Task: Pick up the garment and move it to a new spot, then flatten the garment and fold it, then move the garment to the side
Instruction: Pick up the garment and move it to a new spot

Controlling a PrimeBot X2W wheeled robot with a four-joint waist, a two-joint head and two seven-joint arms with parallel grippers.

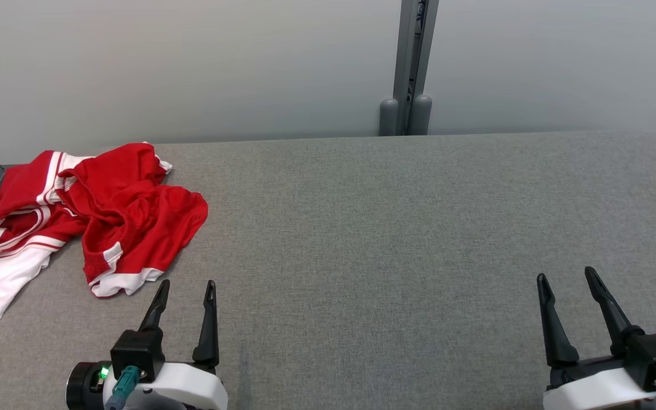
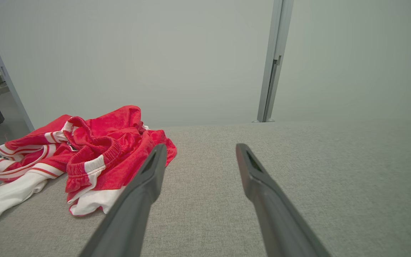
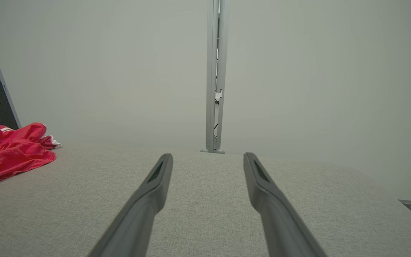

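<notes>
Crumpled red-and-white garment [image 1: 94, 216] lies at the far left of the grey table [image 1: 390, 239], reaching its left edge. Left gripper [image 1: 187, 283] hovers low at the near left, just beside the garment's near hem, its 2 fingers parted and empty, pointing away from the robot. Right gripper [image 1: 566, 274] takes the same pose at the near right, well apart from the garment, fingers likewise spread with nothing between them.

Head view: high, looking forward and down across the grey table [image 1: 390, 228] toward the pale wall [image 1: 191, 57]. Left and right wrist views: low, close over the table, facing that same wall. All three share the metal post [image 1: 413, 57] and the red garment [image 1: 128, 210] at left.
</notes>
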